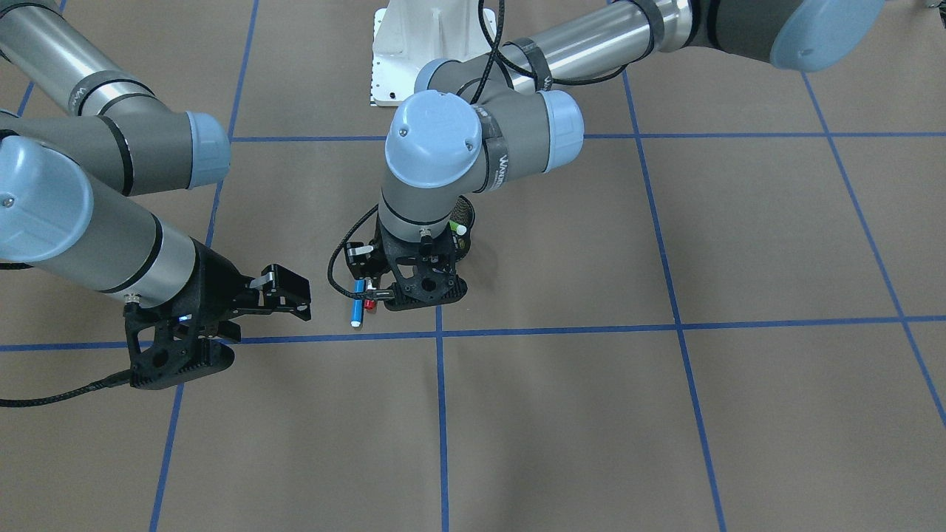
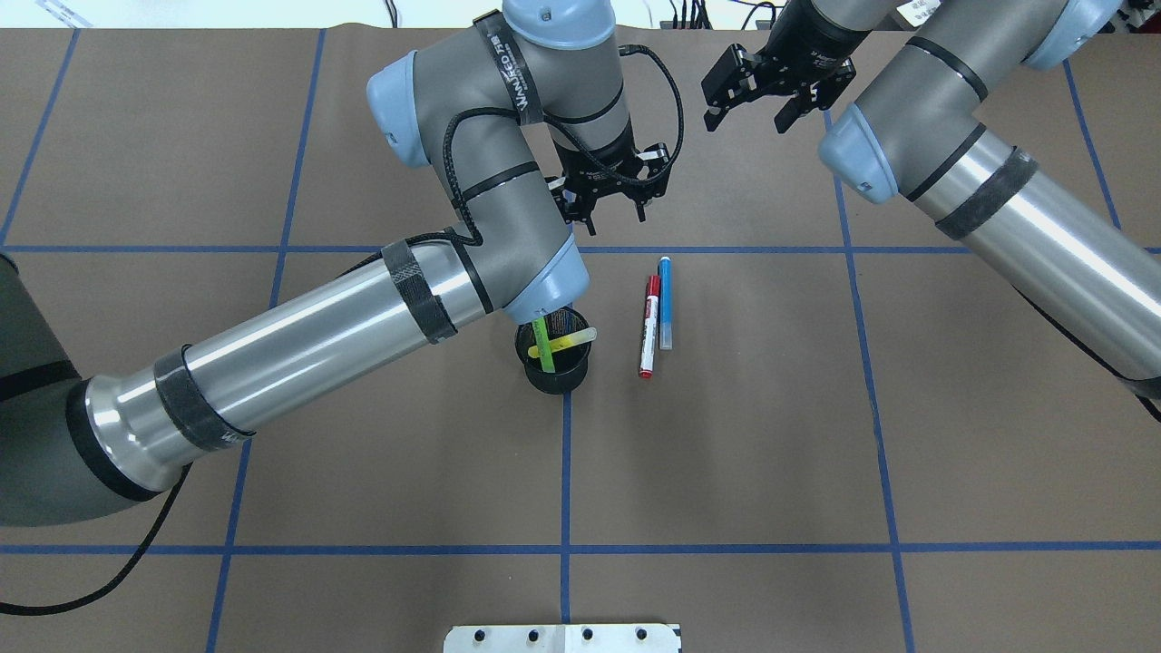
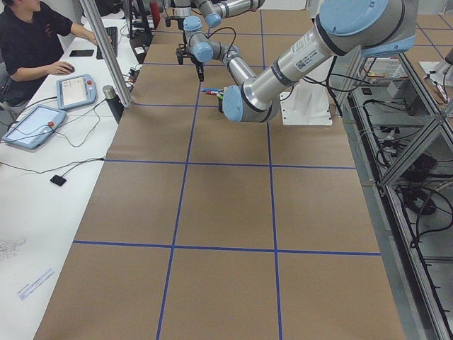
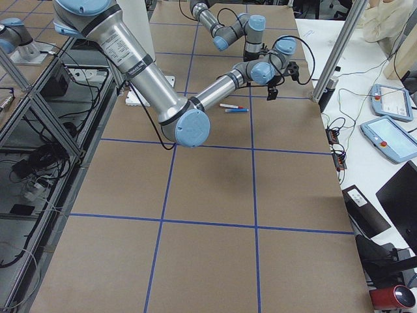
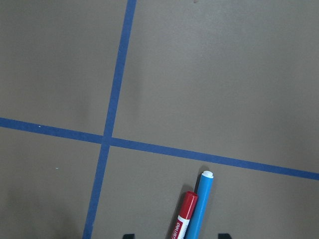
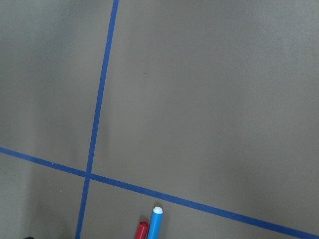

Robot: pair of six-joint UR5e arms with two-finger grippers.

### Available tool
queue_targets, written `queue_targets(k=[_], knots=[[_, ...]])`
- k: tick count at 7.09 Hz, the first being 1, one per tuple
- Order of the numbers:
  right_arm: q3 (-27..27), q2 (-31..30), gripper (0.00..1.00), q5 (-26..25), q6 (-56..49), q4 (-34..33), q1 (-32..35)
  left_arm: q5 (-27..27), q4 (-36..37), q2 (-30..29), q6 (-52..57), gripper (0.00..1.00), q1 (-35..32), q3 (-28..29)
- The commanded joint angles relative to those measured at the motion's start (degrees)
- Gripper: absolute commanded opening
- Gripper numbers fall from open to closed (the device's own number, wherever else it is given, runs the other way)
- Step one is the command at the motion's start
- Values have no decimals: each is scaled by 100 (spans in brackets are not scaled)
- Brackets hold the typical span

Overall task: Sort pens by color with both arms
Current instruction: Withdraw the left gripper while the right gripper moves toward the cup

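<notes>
Overhead exterior: left gripper (image 2: 614,215) part open, right gripper (image 2: 746,113) wide open, both empty; green pen (image 2: 542,349), yellow pen (image 2: 577,339) in cup (image 2: 555,377); blue pen (image 2: 665,304) lies on bench (image 2: 771,408) touching red pen (image 2: 649,328), so a grab may pinch 2 or roll 1 away.

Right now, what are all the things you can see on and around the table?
blue pen: one, blue, flat on the table near the cup.
red pen: one, white with red ends, right beside the blue pen.
green pen: one, green, in the cup.
yellow pen: one, yellow, in the cup.
cup: one, black, mid-table.
table: one, brown, blue lines.
person: one, black top, side desk.
left claw: one, black, open, empty.
right claw: one, black, open, empty.
</notes>
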Motion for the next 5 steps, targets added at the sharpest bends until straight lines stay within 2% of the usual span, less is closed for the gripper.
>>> queue_targets(k=[1, 2, 3, 4, 5], knots=[[-381, 516, 99, -378, 571, 20, -293, -758, 777, 498, 882, 64, -619, -902], [-435, 675, 99, -546, 845, 11, -443, -823, 1252, 1277, 1471, 64, -840, -1918], [-435, 807, 99, -652, 1109, 11, -566, -832, 1831, 1763, 2094, 64, -1060, -2624], [-444, 947, 99, -914, 1459, 20, -750, -832, 2333, 2020, 2614, 64, -1210, -3049], [-505, 1105, 99, -1100, 1732, 20, -900, -832, 2460, 2397, 2897, 64, -1350, -3410]])
